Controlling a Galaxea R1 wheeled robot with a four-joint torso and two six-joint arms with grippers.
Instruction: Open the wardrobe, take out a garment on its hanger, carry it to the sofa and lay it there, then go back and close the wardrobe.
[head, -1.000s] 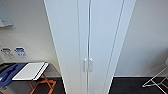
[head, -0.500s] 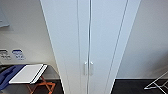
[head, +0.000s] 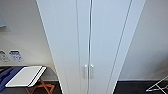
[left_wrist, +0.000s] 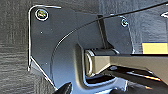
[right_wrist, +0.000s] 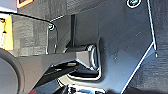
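The wardrobe (head: 100, 37) stands straight ahead in the head view, tall, narrow and white. Both of its full-height doors are shut, so its inside is hidden. A pair of small vertical white handles (head: 88, 71) sits low on either side of the centre seam. My left gripper (left_wrist: 87, 90) hangs over dark carpet (left_wrist: 15, 62) at the edge of the left wrist view. My right gripper (right_wrist: 75, 90) also hangs over dark carpet (right_wrist: 32, 37) in the right wrist view. Neither touches anything.
A white board (head: 25, 76) rests on an orange folding stand (head: 42, 88) left of the wardrobe, with blue cloth (head: 7, 75) beside it. A metal drying rack (head: 157, 86) stands low on the right. White walls flank the wardrobe.
The whole head picture has shifted. The wardrobe looks slightly larger and its handles sit lower, so the camera has come closer. The doors stay shut.
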